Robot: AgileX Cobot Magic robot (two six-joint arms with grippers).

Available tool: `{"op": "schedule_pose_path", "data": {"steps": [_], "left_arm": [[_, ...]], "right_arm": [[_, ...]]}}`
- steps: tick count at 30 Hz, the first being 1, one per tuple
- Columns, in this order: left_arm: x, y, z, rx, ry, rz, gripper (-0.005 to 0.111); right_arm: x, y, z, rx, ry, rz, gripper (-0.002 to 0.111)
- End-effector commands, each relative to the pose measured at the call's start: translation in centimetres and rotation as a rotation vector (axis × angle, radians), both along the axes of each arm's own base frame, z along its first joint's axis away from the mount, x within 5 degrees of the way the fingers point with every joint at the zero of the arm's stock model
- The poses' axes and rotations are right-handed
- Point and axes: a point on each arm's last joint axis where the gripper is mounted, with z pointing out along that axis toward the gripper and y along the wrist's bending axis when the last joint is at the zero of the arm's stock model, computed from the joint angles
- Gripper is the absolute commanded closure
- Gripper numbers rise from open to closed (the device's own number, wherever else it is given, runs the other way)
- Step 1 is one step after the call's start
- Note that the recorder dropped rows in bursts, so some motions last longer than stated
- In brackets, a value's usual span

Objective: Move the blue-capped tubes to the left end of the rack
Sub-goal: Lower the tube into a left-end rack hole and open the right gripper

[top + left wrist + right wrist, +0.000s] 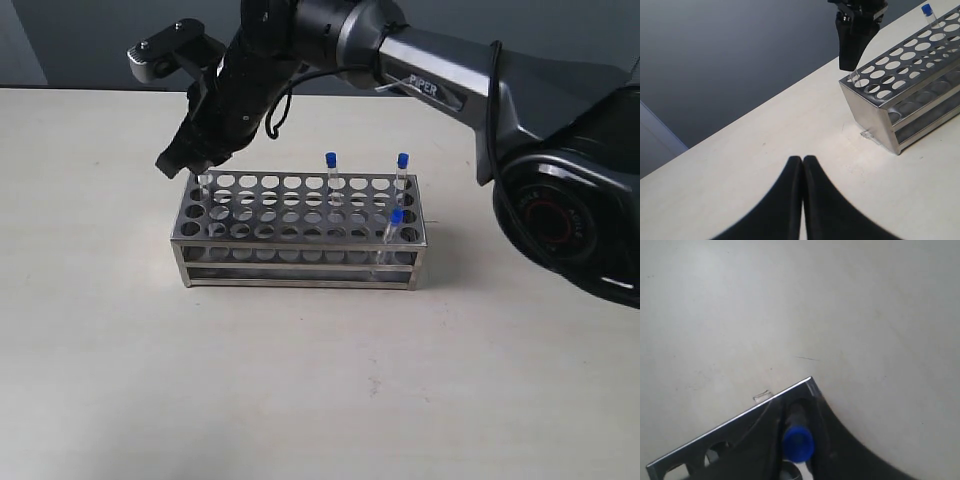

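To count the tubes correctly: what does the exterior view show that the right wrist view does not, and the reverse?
Only the exterior view shows three clear blue-capped tubes standing in the right half of the rectangular stainless-steel rack. Only the right wrist view shows the blue cap of a fourth tube, held in the right gripper. Both show a rack corner and the pale table.

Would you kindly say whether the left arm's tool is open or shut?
Shut: the black left tool shows both fingers pressed together, nothing between.
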Motion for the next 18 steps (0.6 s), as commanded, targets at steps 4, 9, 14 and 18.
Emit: {"op": "schedule_pose_path", "data": {"steps": [4,9,14,18], "left_arm": [[0.0,-0.1,0.2,-0.008,-0.005,-0.006,0.106],[0.0,-0.1,0.2,-0.008,-0.005,-0.006,0.106],[0.0,-0.1,0.2,-0.008,-0.005,-0.006,0.106],[0.0,-0.1,0.2,-0.008,-0.005,-0.006,0.106]], "right_arm": [[-0.2,0.2,-0.3,0.016,0.057,-0.019,0.069],[-0.3,0.2,1.1,0.044,0.073,-0.054,0.069],[-0.6,-0.3,3.0,0.05,0.088,-0.087,0.069],[-1.1,-1.2,4.8,0.014,0.072,-0.09,0.069]]}}
